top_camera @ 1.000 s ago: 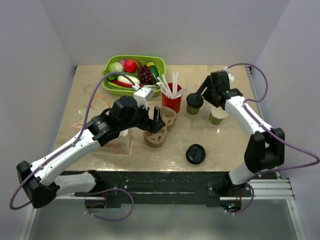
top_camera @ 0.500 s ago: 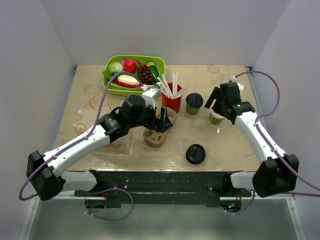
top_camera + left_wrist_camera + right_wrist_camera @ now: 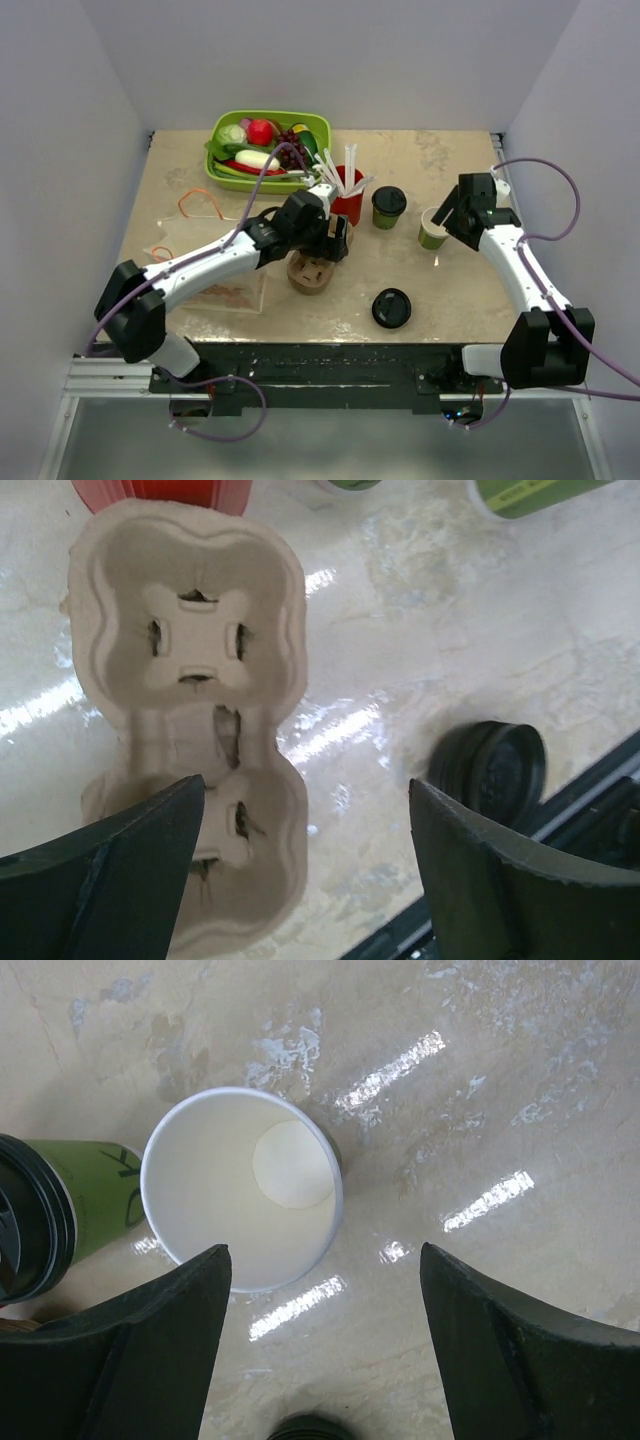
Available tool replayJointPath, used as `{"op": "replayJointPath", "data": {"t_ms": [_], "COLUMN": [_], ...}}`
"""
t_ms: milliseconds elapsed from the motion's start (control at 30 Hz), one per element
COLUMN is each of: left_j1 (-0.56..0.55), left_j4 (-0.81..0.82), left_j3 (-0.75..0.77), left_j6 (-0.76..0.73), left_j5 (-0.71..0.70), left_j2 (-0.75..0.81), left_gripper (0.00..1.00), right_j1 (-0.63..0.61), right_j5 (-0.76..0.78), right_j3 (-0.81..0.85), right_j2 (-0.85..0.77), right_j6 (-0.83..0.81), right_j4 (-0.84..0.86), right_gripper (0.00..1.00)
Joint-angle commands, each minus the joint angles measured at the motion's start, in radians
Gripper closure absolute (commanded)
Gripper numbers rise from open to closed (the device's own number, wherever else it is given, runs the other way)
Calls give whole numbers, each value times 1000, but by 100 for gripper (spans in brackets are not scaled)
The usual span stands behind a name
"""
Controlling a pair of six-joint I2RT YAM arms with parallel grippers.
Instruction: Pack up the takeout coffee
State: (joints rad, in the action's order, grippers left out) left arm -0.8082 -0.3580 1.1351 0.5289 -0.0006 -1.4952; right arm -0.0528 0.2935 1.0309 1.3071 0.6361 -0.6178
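Glossy mottled beige table [image 3: 420, 160], grey walls. Right of the red cup [image 3: 346, 205] stand a lidded cup [image 3: 388, 207], its black print unreadable, then an open green paper cup [image 3: 242, 1188]; the right wrist shows its white inside. Right jaws stand wide by it. Left jaws gape over the moulded pulp carrier [image 3: 190, 680] beside the red cup. A round black lid [image 3: 490, 770] lies farther off.

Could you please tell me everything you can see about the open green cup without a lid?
The open cup is a small paper cup, green outside, white inside and at the rim. It has no lid and looks empty. It stands upright on the table, just right of the lidded cup. The right gripper, jaws open, hangs close by; whether a finger touches it I cannot tell. A black lid lies apart, near the table's front edge.
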Motion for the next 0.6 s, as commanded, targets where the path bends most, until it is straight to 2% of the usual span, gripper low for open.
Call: {"op": "replayJointPath", "data": {"t_ms": [0, 167, 333, 400, 467, 567], "left_j1": [-8, -13, -13, -13, -13, -13], "left_j4": [11, 48, 36, 48, 51, 53], "left_j3": [118, 169, 193, 190, 193, 199], "left_j6": [-73, -188, -283, -297, -299, -300], "left_j5": [-82, -88, -53, -45, -41, -32], "left_j2": [-109, -204, -273, -281, -287, -300], "left_gripper": [16, 35, 40, 44, 52, 57], "right_j1": [-1, -1, -1, -1, -1, -2], "right_j5": [21, -5, -14, -16, -17, -11], "right_j3": [-14, -26, -38, -35, -34, -28], "right_j2": [-65, -69, -71, -75, -77, -83], "right_j6": [-1, -27, -45, -53, -61, -70], "right_j4": [-2, -8, -5, -5, -7, -7], "right_gripper": [21, 21, 21, 21, 21, 21]}}
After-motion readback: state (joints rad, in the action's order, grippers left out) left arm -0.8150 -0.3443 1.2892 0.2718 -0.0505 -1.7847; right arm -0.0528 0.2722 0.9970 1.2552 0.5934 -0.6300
